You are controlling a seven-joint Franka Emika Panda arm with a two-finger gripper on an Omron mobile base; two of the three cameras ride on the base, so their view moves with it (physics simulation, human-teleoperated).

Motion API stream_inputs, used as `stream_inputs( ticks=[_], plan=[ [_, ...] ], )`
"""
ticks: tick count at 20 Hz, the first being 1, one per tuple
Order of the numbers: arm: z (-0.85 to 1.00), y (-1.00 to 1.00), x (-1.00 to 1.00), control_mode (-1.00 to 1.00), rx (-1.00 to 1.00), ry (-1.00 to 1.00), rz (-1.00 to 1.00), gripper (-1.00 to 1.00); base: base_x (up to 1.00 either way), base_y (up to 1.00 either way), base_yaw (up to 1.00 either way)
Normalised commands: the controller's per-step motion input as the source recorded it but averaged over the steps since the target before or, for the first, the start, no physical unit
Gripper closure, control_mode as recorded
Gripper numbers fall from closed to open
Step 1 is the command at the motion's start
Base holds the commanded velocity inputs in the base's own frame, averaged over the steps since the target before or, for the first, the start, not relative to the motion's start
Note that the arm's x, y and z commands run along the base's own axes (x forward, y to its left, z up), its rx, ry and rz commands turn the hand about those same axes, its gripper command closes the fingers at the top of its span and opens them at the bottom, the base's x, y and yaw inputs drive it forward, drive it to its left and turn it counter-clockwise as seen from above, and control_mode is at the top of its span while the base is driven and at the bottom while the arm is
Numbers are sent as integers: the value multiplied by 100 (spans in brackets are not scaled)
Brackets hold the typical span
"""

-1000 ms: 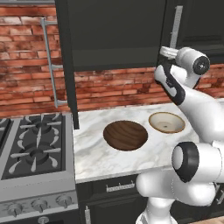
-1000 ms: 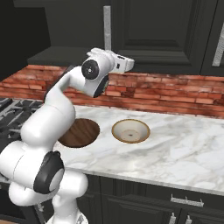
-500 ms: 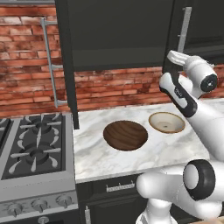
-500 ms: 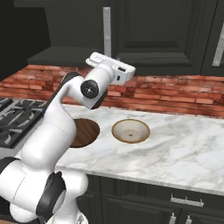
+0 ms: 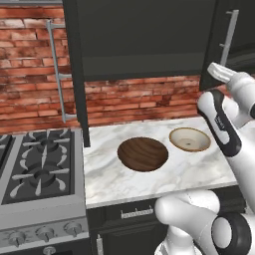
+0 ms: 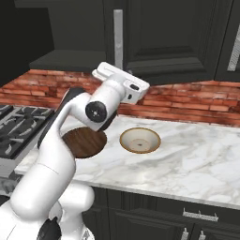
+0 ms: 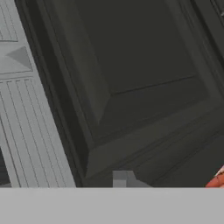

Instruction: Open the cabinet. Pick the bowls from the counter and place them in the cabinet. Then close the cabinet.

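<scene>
Two bowls sit on the desk (image 5: 199, 172), the dark brown bowl (image 5: 142, 154) left of the cream bowl (image 5: 189, 139), close together but apart. Neither is in the cabinet (image 5: 144, 37) yet. The cabinet's left door (image 5: 74, 69) looks swung out edge-on, and the right door (image 6: 154, 37) looks partly open, with its bar handle (image 6: 118, 33) just above the arm's wrist.

What could go wrong: the hand is right up against the raised panel, so a small push forward could jam the pincer (image 6: 104, 73) into the door instead of hooking the handle. A wide elbow swing could also clip the cream bowl below.

Pose-wise, the arm rises from the base, folds at the elbow over the desk, and points the hand up toward the door's lower edge. Honestly can't tell if the pincer is spread or closed; the fingertips aren't clear.
</scene>
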Motion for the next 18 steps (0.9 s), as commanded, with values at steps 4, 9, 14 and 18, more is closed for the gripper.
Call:
stream_inputs(
  ticks=[4,9,14,18],
  plan=[
    [27,-100,-100,-100,19,0,0,100,0,0,0],
    [18,-100,-100,-100,22,0,0,100,0,0,0],
    [3,-100,-100,-100,26,0,0,100,0,0,0],
    [-6,-93,-100,-100,20,-1,0,100,0,0,0]
  ],
)
